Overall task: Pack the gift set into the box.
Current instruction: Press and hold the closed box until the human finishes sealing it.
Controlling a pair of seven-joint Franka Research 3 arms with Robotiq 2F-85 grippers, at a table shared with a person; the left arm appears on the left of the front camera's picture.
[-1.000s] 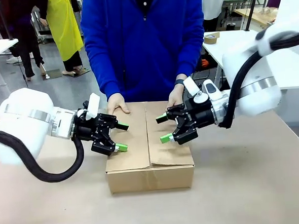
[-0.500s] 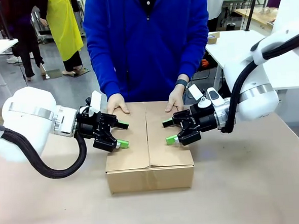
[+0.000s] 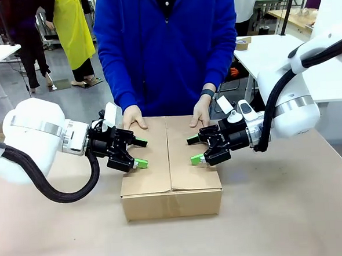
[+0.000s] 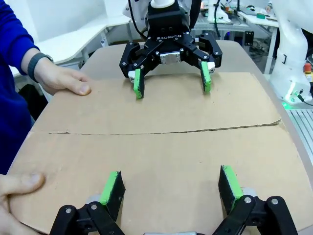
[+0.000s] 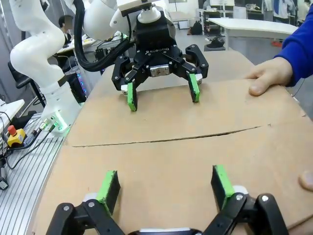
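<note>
Closing stage, I'd say: the cardboard carton (image 3: 170, 183) sits flaps-down, left claw (image 3: 141, 153) and right claw (image 3: 192, 150) spread wide; pressing flat seems next.

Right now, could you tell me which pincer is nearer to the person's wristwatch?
Right. The right pincer is over the box, close in front of the wristwatch; the left pincer is over the box's other half, across the seam.

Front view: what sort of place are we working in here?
Probably a robotics lab or workshop: white work tables stand behind the person, a tape roll lies on one, and an emergency-stop button shows in the right wrist view.
</note>
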